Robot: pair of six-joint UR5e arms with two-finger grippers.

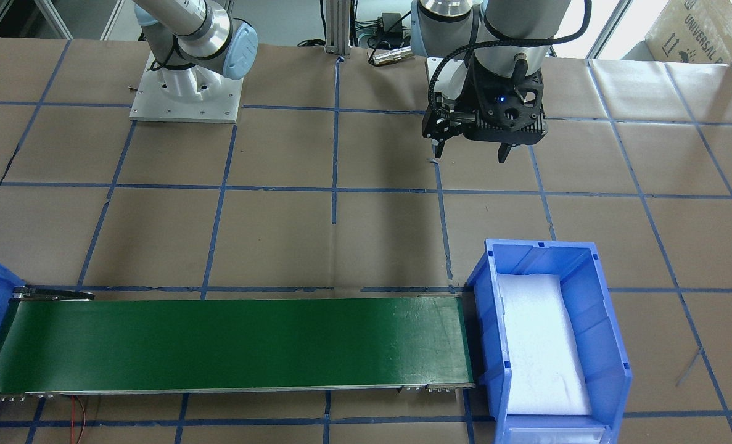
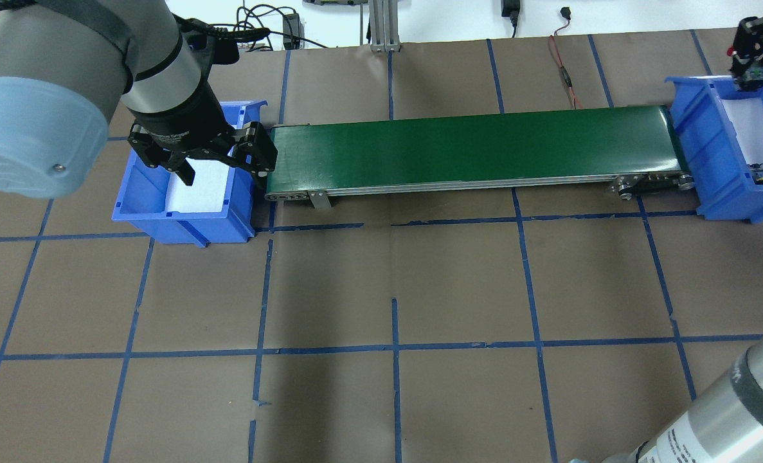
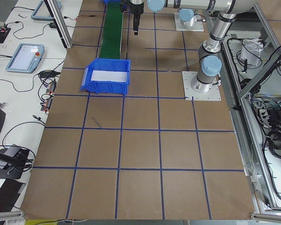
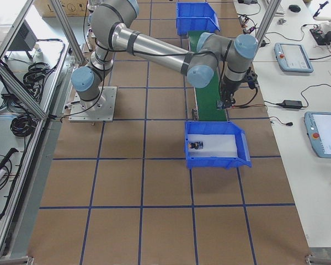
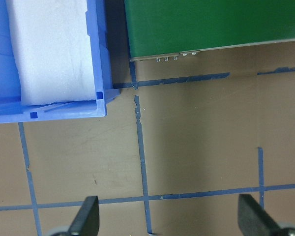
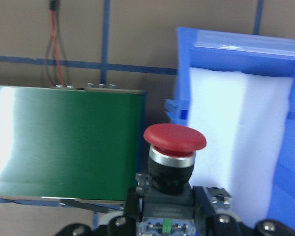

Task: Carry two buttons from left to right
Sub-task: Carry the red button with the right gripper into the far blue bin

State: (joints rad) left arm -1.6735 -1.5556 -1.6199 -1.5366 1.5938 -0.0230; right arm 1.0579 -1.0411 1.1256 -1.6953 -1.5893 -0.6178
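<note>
Closest to the right wrist camera, the red button (image 6: 174, 137) is being pinched by its grey base in the right pincer (image 6: 167, 211), cap upward. Beneath it, the end of the green belt (image 6: 64, 142) and the foam-lined right bin (image 6: 285, 162) are being shown side by side, and the button is being held over the seam between them.

Through the left wrist camera, the left pincer (image 5: 169, 219) is being shown spread wide with nothing between its fingers. It is being held above the bare bench (image 5: 211, 137), near a corner of the left bin (image 5: 101, 59).

From overhead, the yellow button (image 2: 759, 173) is being shown lying on the foam in the right bin, well apart from the raised red one. Only white foam is being seen in the left bin.

From the right side, the right pincer is being shown above the belt's end, just short of the right bin.

Delivery of the second button is judged to be under way. It probably needs carrying a little further over the foam, lowering clear of the yellow button, then releasing by spreading the pincer.
</note>
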